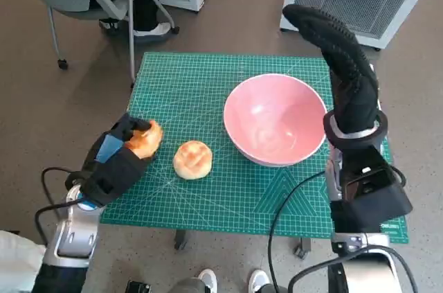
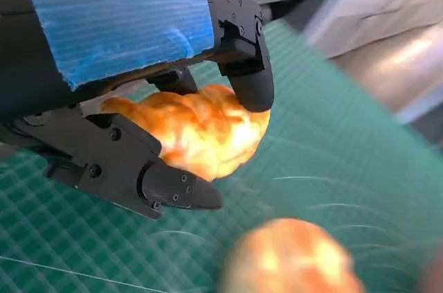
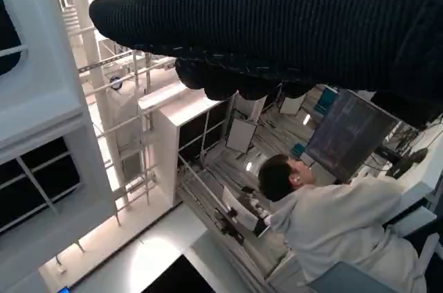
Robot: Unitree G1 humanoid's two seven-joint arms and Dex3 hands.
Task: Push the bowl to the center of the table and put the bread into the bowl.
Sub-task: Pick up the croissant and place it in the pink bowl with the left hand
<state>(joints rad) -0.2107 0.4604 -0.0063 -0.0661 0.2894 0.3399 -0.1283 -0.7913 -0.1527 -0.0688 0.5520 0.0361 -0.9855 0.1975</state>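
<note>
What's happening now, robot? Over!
Left hand grips one bread piece. Right hand raised beside the pink bowl, holding nothing. Second bun on the mat between; path to bowl looks open.

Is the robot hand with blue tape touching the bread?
Touching. The left wrist view shows the left robot hand with black fingers closed round one bread. The second bread lies apart on the mat.
</note>
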